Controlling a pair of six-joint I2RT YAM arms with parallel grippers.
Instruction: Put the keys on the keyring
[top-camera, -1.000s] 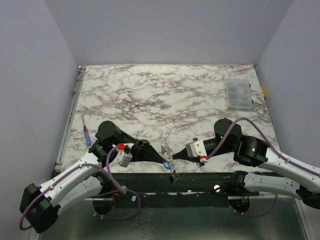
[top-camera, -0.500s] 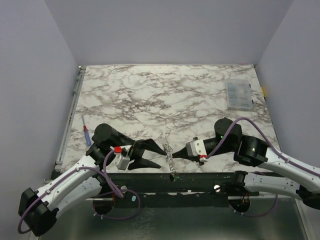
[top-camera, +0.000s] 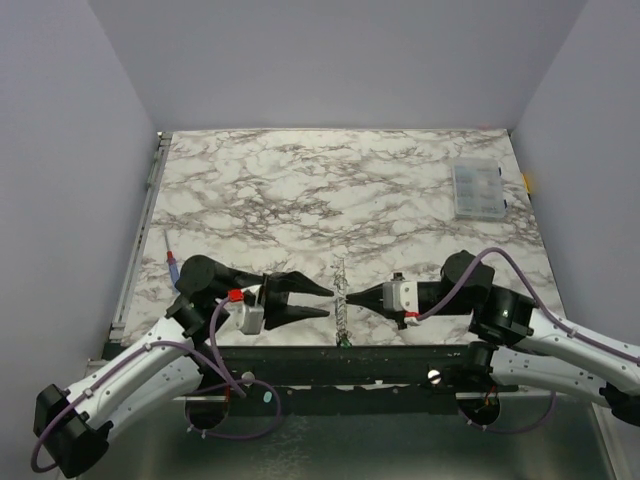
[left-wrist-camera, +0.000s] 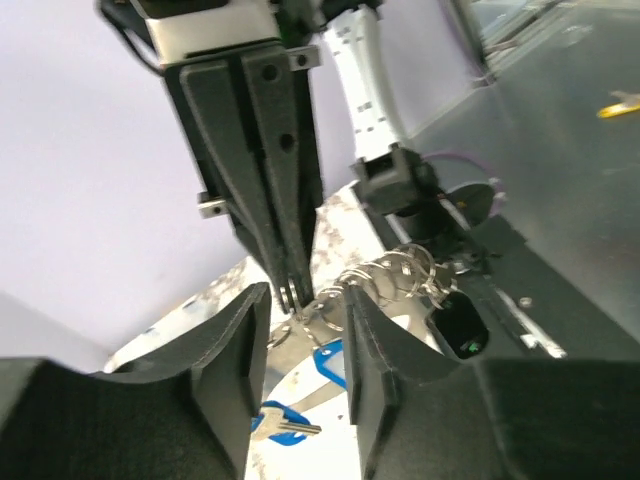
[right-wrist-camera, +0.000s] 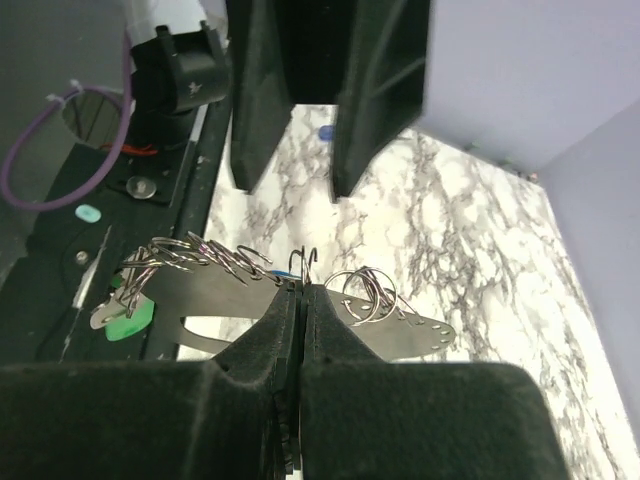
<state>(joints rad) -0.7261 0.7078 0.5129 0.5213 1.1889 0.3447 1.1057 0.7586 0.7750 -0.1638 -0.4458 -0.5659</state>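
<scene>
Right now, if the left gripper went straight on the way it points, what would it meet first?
Probably the keyring, held by the right gripper just ahead of the open left gripper; depth is unclear.

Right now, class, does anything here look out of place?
Blue keys lie loose on the table by the left gripper, jaws open. The right gripper pinches the keyring, a green key dangling.

Arms point inward, tips facing; left end effector (top-camera: 326, 301) spread wide, right end effector (top-camera: 352, 299) clamped on silvery metal keyring (top-camera: 341, 280).
</scene>
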